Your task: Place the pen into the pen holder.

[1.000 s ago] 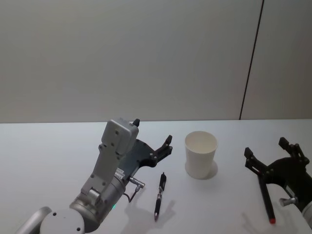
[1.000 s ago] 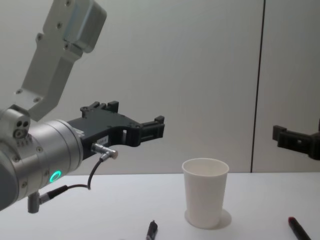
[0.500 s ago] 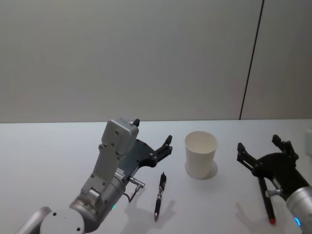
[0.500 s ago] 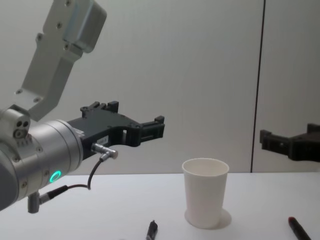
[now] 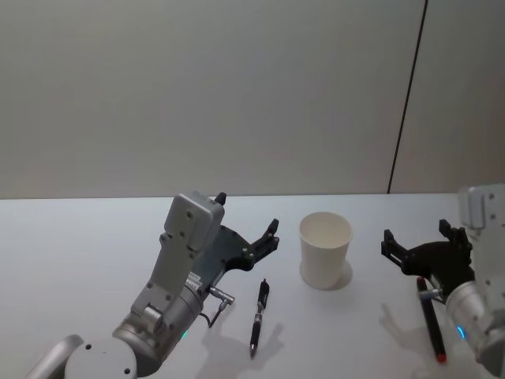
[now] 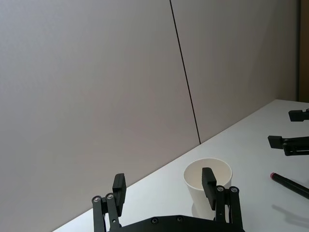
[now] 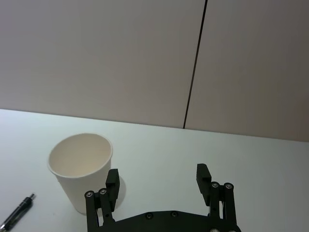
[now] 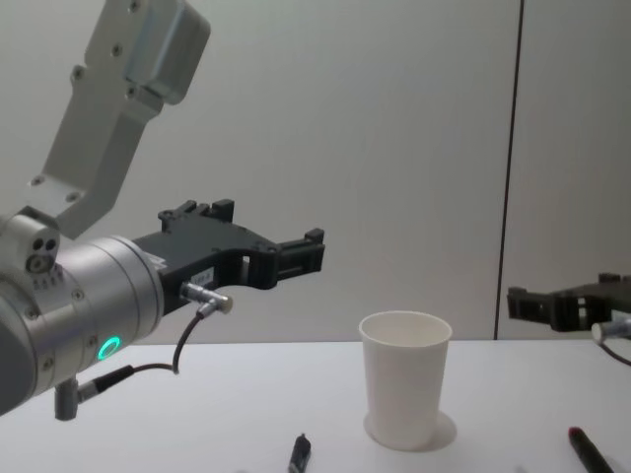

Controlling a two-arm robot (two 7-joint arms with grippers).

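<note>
Plainly nothing is done yet: the pen (image 5: 257, 317) lies on the surface (image 5: 79, 260) at lower centre, near the cup (image 5: 324, 251); left claw (image 5: 247, 212) and right claw (image 5: 417, 233) hover released.

The white table (image 5: 79, 253) carries three things. The cup (image 5: 324, 251) stands upright near its middle. A black pen (image 5: 259, 316) lies flat left of the cup, nearer the robot. A red-tipped pen (image 5: 432, 328) lies flat on the right, apart from the cup.
</note>
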